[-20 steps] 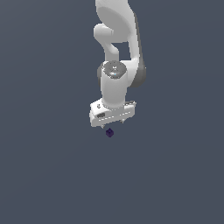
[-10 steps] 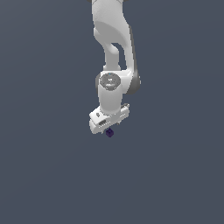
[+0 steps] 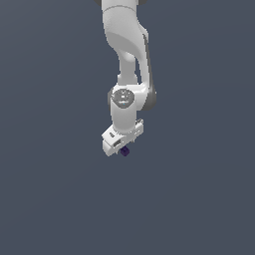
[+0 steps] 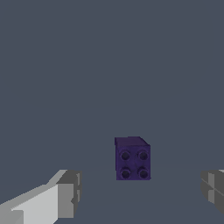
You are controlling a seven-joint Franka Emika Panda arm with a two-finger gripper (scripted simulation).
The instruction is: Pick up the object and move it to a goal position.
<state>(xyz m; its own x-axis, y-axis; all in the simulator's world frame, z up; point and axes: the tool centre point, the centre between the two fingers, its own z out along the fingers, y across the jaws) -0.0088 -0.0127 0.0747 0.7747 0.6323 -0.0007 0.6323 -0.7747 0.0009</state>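
Simulated test scene, not a real room. Flat slate-grey ground (image 3: 50, 199) fills both views edge to edge: no walls, horizon, furniture or fixtures, no texture, no seams. Lighting even, with hardly any shadow cast on the ground. 1 white robot arm (image 3: 127, 55) comes in from 12 o'clock in the exterior view, its surfaces smooth and rendered, its joints plain grey discs. Wrist view shows the same blank grey, with blocky, faceted grey fingertips (image 4: 70, 192) of clean polygon shape. Only loose item is 1 small dark purple cube (image 4: 132, 159) with 4 round studs on one face, hard-edged and uniformly coloured. Everything reads as a bare physics-simulator workspace.
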